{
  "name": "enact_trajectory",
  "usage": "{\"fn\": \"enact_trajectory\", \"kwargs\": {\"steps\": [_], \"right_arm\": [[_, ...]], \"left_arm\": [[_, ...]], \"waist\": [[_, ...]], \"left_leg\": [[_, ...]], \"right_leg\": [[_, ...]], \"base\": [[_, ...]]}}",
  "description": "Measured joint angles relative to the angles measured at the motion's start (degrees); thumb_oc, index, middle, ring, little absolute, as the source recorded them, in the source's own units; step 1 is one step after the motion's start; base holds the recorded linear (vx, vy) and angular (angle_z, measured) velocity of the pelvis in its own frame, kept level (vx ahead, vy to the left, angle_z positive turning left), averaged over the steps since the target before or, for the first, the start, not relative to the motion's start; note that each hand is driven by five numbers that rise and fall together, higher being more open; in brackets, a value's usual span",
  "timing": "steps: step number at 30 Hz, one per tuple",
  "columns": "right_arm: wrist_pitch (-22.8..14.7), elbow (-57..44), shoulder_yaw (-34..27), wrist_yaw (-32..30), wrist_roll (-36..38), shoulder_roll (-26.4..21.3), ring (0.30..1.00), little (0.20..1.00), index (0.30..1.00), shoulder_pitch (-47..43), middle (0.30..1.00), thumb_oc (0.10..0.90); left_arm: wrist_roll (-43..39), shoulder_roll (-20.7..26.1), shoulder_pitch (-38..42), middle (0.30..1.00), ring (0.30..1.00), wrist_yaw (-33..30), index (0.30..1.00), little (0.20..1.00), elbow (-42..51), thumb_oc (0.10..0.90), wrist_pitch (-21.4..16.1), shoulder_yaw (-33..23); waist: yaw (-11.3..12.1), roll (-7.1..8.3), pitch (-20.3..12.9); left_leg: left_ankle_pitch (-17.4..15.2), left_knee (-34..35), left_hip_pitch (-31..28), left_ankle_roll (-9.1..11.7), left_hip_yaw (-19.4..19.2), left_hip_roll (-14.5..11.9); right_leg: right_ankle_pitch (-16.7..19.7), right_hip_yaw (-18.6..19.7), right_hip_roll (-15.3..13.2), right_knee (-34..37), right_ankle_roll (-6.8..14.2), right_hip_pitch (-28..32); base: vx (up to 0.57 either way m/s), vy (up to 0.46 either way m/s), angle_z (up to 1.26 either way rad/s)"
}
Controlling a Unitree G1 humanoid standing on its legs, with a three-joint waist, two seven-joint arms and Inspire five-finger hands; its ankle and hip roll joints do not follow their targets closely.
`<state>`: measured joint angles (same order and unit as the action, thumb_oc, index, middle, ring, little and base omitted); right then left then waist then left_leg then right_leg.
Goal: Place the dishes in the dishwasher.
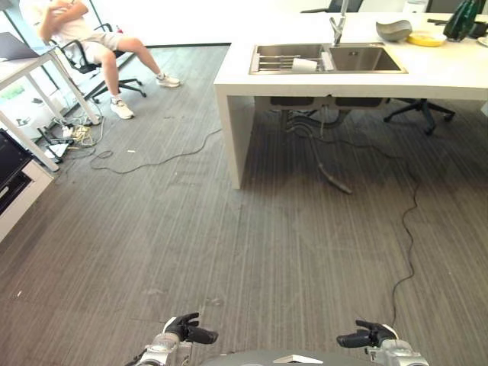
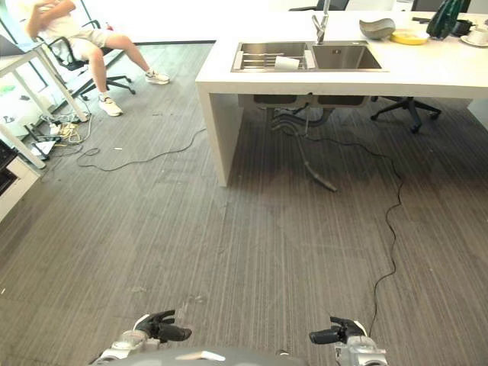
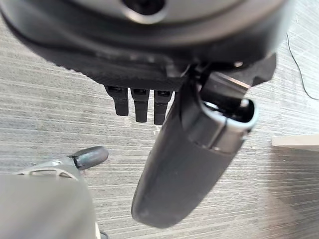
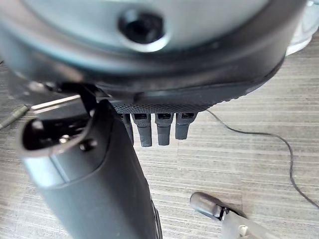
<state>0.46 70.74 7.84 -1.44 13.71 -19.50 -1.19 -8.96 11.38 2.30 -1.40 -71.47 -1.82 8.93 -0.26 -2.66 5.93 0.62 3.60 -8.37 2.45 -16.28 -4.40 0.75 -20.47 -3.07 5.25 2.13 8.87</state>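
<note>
Far ahead stands a white counter point(image 1: 457, 75) with a steel double sink point(image 1: 358, 59). A white cup point(image 1: 304, 65) lies on its side in the sink's left basin. On the counter's far right sit a grey bowl point(image 1: 393, 30) and a yellow plate point(image 1: 426, 37). My left hand point(image 1: 187, 330) and right hand point(image 1: 364, 335) hang low at the near edge, well away from the counter. Both are open and hold nothing; the left wrist view shows the left hand point(image 3: 184, 164) with straight fingers over bare carpet, as does the right wrist view for the right hand point(image 4: 99, 184).
A person point(image 1: 84, 34) sits on an office chair at the far left beside a white table point(image 1: 23, 69). Cables point(image 1: 152, 160) trail over the grey carpet, one black cable point(image 1: 408, 229) at the right. A dark low unit point(image 1: 11, 171) stands at the left edge.
</note>
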Motion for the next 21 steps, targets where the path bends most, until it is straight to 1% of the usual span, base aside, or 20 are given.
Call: {"fn": "enact_trajectory", "kwargs": {"steps": [5,7,9,14,17,21], "right_arm": [[0.0,1.7,-0.2,-0.4,0.1,0.9,0.900,0.900,0.900,0.9,0.900,0.800],[0.2,3.5,-0.5,-0.3,1.2,2.0,0.900,0.900,0.900,1.4,0.900,0.800],[0.3,3.9,-0.5,-0.3,2.2,2.6,0.900,0.900,0.900,2.1,0.900,0.800],[0.7,4.2,-0.5,1.0,2.2,3.9,0.900,0.900,0.900,3.0,0.900,0.800],[0.8,4.2,-0.4,1.0,2.1,3.8,0.900,0.900,0.900,3.0,0.900,0.800],[0.8,4.1,-0.3,1.2,2.0,3.5,0.900,0.900,0.900,2.9,0.900,0.800]], "left_arm": [[0.2,-0.2,-1.4,0.900,0.900,0.1,0.900,0.900,-1.4,0.800,-0.1,-0.7],[-3.7,-0.7,-2.2,0.900,0.900,0.5,0.900,0.900,-2.6,0.800,0.0,-3.1],[-4.1,-0.8,-2.4,0.900,0.900,0.6,0.900,0.900,-3.8,0.800,0.1,-3.5],[-3.3,-0.6,-2.2,0.900,0.900,1.1,0.900,0.900,-4.1,0.800,0.3,-3.0],[-1.7,-0.5,-1.7,0.900,0.900,1.1,0.900,0.900,-4.0,0.800,0.7,-2.5],[-1.6,-0.5,-1.7,0.900,0.900,1.3,0.900,0.900,-4.0,0.800,0.8,-2.3]], "waist": [[-0.4,0.64,0.0],[-0.3,1.25,-0.1],[-0.3,1.46,-0.4],[-0.2,1.42,-1.9],[-0.2,1.34,-2.0],[-0.2,0.97,-2.2]], "left_leg": [[0.0,0.3,-0.6,0.0,-0.7,-0.2],[0.0,0.4,-0.6,0.0,-0.7,-0.2],[0.0,0.7,-0.8,0.0,-0.7,-0.2],[0.0,1.1,-0.9,0.0,-0.7,0.0],[0.0,1.2,-0.8,0.0,-0.3,0.1],[0.0,1.2,-0.6,0.0,-0.1,0.1]], "right_leg": [[0.0,0.6,0.2,0.0,0.0,0.2],[0.0,0.6,0.2,0.0,0.0,0.2],[0.0,0.6,0.2,0.0,0.0,0.2],[0.0,0.6,0.1,-0.1,0.1,0.1],[0.1,0.4,0.1,-0.1,0.1,0.2],[0.1,0.1,0.0,-0.1,0.1,0.2]], "base": [[0.01,-0.001,-0.09],[0.04,0.018,0.00],[0.03,0.028,0.02],[0.01,0.006,0.01],[0.02,0.039,0.06],[0.02,0.035,0.04]]}}
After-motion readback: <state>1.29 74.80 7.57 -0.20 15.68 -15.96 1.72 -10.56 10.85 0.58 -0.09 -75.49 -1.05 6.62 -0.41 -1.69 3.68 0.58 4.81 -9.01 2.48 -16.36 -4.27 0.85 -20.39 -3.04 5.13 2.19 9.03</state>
